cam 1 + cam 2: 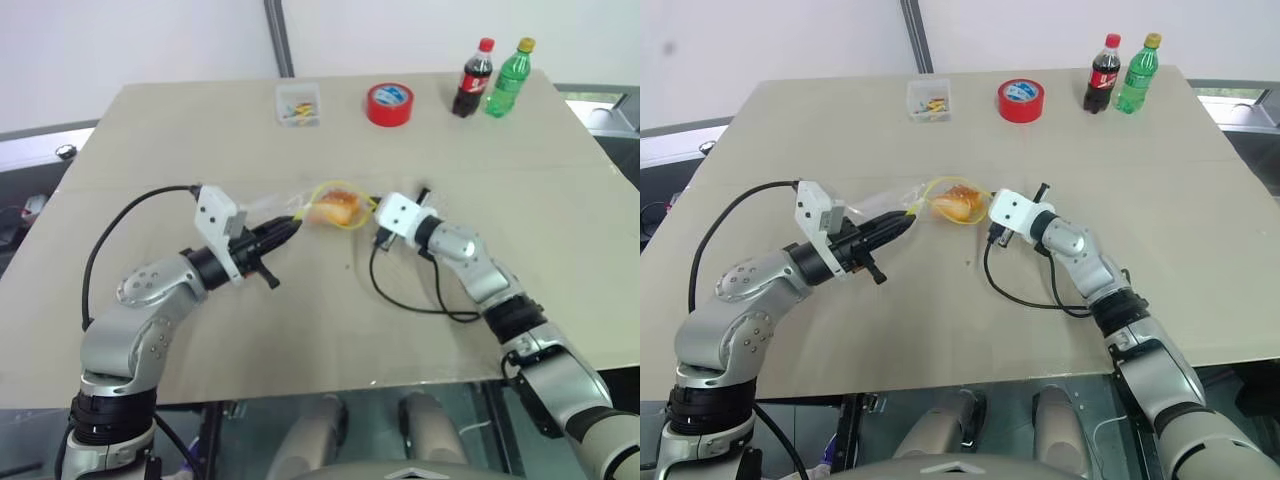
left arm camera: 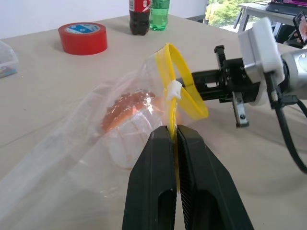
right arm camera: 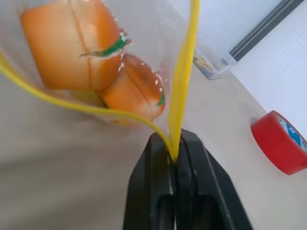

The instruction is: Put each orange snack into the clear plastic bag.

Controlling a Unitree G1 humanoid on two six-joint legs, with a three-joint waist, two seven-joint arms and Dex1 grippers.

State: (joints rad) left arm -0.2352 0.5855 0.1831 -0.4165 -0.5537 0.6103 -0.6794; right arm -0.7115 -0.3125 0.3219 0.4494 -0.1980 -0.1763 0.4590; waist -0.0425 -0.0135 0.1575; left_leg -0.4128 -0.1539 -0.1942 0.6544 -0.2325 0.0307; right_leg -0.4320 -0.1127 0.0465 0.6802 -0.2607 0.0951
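Clear plastic bag (image 1: 910,205) mid-table (image 1: 940,320), both orange snacks (image 3: 103,62) inside it, touching; left gripper (image 2: 175,143) at the bag's left, right gripper (image 3: 176,148) at its right, each clamped on the seal strip; far edge, left to right: small box (image 1: 928,100), tape roll (image 1: 1021,100), two bottles (image 1: 1120,75) side by side.

I can read no lettering: the dark bottle's (image 1: 474,78) red label at upper right and the red tape roll's (image 1: 389,104) blue label are illegible.
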